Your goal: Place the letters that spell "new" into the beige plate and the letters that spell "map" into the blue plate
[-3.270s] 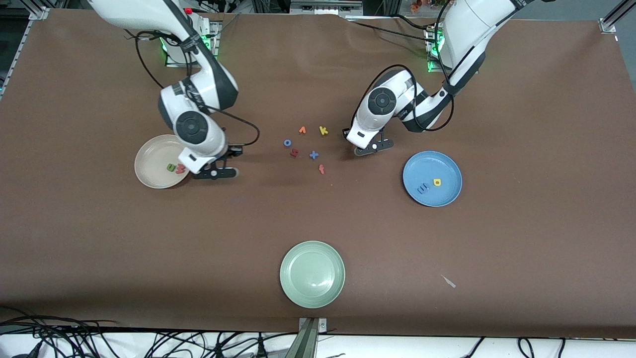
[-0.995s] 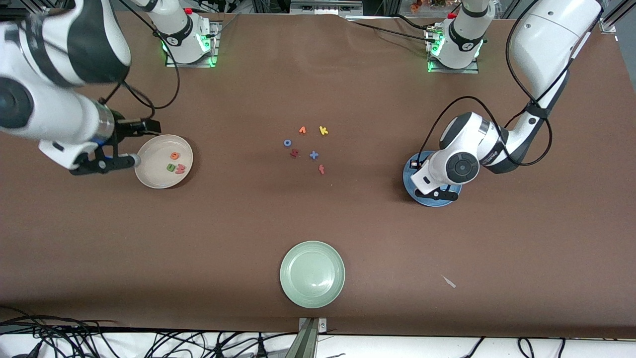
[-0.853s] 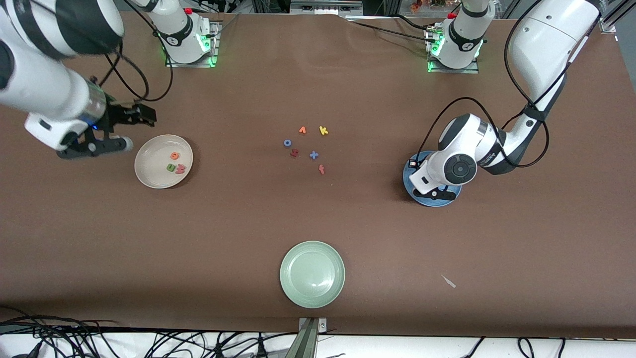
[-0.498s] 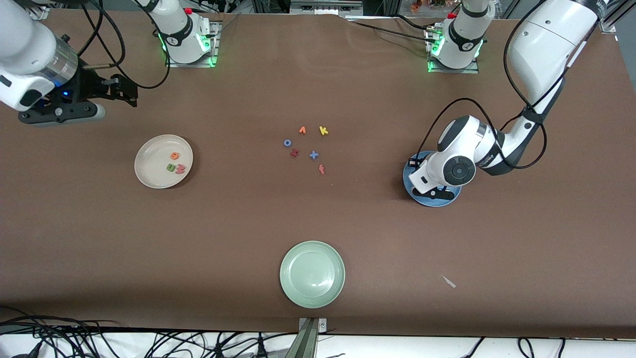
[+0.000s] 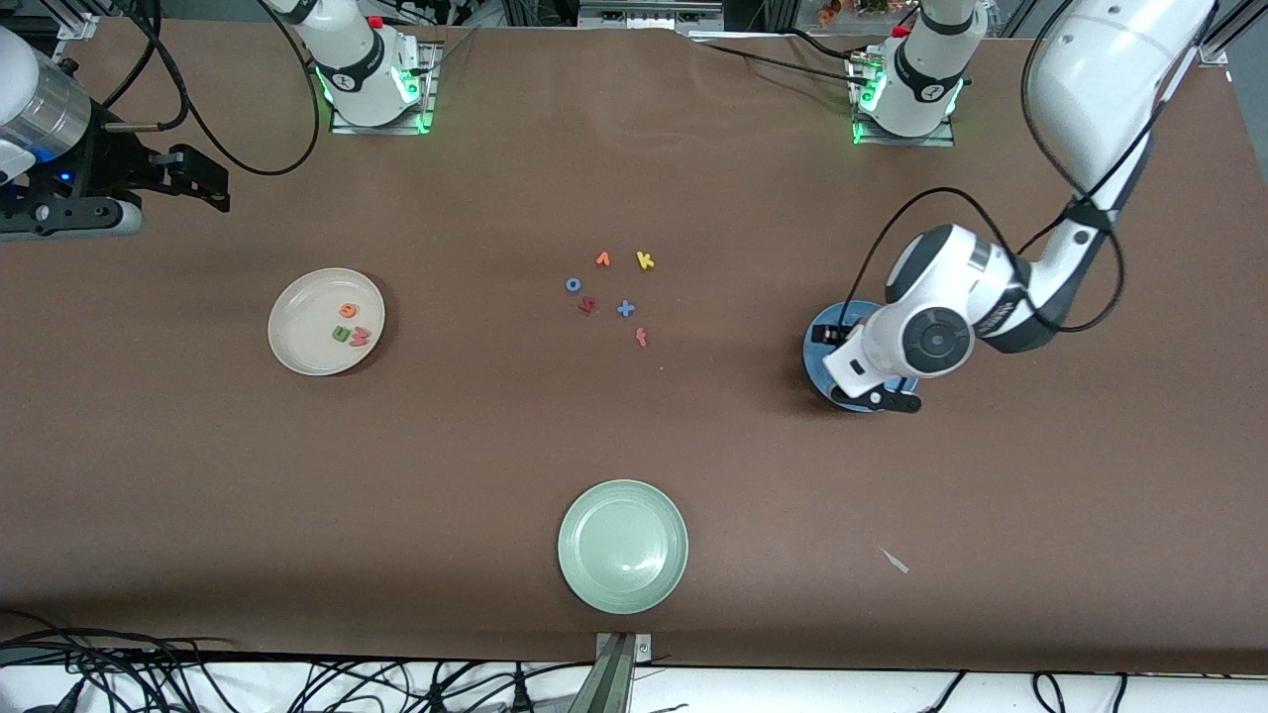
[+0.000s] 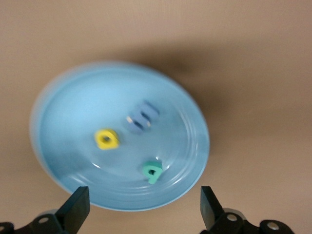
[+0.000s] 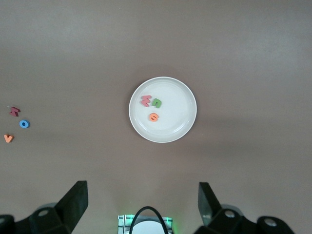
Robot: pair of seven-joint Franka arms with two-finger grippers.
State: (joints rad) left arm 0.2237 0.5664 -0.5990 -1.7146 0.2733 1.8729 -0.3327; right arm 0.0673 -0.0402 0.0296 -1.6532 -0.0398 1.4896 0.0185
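overhead, the left gripper (image 6: 141,212), fingers apart, hangs over the round blue plate (image 6: 73,112) holding a small teal foam p (image 6: 152,171); descending could tip it. the right gripper (image 7: 141,207), fingers apart, waits.

A robotics laboratory is indicated. Two white robot arms are mounted on metal base plates (image 5: 376,99) lit by green indicator lamps, bolted along one edge of a large table (image 5: 634,446) that is covered with a plain brown mat. Aluminium framing profiles (image 5: 1223,40) are seen at the table's corners, and a metal camera post (image 5: 614,673) is fixed at the middle of the edge nearest the front camera. Loose bundles of black cables (image 5: 149,673) are strewn along that edge, and further cables are run over the arms. Small foam letters and plain plastic plates are laid out as test pieces.
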